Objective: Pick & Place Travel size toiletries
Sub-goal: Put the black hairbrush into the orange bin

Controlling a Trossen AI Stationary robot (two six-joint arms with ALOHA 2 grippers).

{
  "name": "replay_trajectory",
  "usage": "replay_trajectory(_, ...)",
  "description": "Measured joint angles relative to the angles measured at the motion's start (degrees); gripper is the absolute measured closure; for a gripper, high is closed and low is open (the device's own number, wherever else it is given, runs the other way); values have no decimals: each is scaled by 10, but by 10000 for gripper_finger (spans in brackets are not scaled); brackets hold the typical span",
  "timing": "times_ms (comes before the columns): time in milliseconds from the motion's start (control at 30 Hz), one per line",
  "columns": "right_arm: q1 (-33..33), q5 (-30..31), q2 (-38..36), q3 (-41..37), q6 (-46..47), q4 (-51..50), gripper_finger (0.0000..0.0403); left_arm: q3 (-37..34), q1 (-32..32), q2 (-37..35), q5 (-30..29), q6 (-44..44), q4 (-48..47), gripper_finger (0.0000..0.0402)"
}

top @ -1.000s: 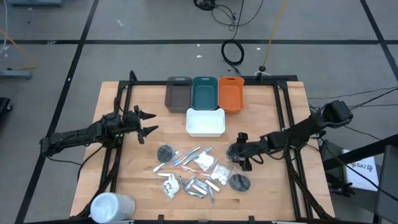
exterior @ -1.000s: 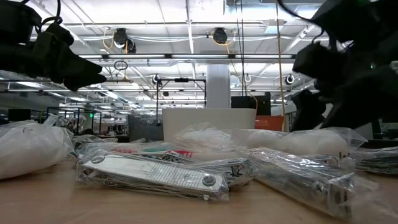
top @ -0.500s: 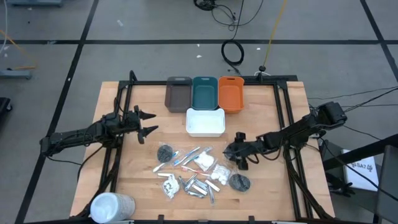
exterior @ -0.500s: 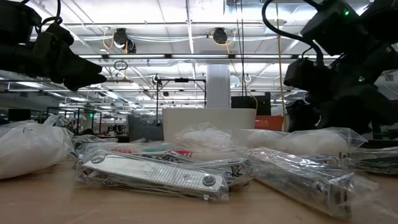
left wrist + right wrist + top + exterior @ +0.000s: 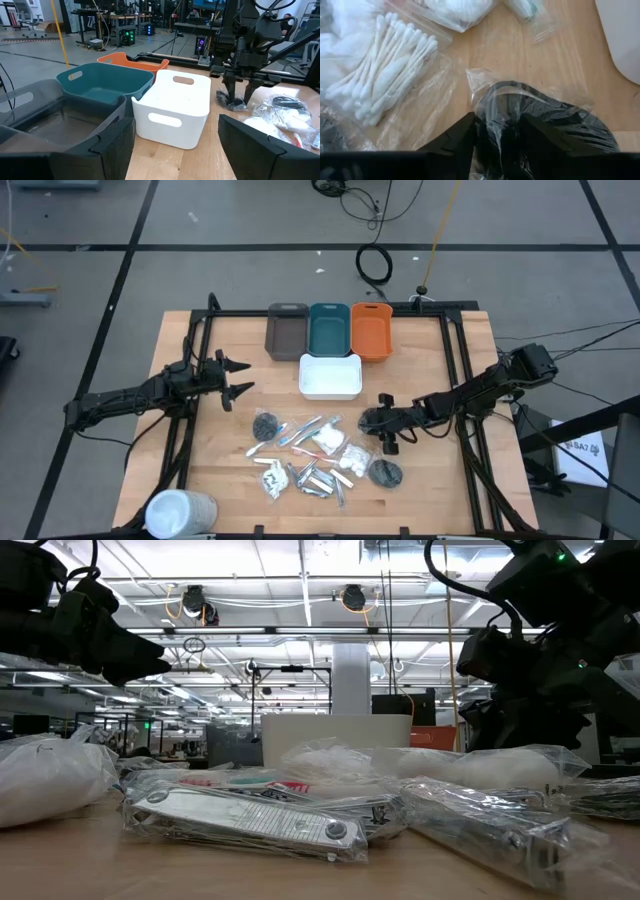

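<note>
The travel size toiletries (image 5: pixel 312 452) lie in a heap of clear-wrapped items at the table's near middle. They include dark discs (image 5: pixel 265 423), slim sticks, white packets and cotton swabs (image 5: pixel 385 75). At the heap's right end lies a clear bag holding a dark disc (image 5: pixel 540 112). My right gripper (image 5: pixel 378 422) stands over it, fingers down, closed on the bag. My left gripper (image 5: pixel 238 377) hovers open at the table's left, clear of everything. My right gripper pinches the dark disc's clear bag between its two fingers (image 5: pixel 462 135), which come from above, pointing down. The bunched wrap and dark content (image 5: pixel 500 112) sit in the gap. The bag's lower part lies on the table (image 5: pixel 231 104).
Grey (image 5: pixel 286 332), teal (image 5: pixel 329 328) and orange (image 5: pixel 371 330) trays stand in a row at the far edge. A white tray (image 5: pixel 331 376) sits just in front of them. A big white cylinder (image 5: pixel 180 512) stands at the near left corner. Black frame rails run along both sides.
My right gripper has moved a little toward the table's left and come down onto the dark disc's bag at the heap's right end. The heap itself has stayed where it was.
</note>
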Motion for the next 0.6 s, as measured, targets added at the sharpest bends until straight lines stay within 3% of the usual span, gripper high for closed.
replay_trajectory(267,0,-19,0,-1,0,29,319,0,0,0,0,0,0,128)
replay_trajectory(500,0,-33,1,-1,0,38,390,0,0,0,0,0,0,128)
replay_trajectory(600,0,-40,1,-1,-5,40,398,0,0,0,0,0,0,128)
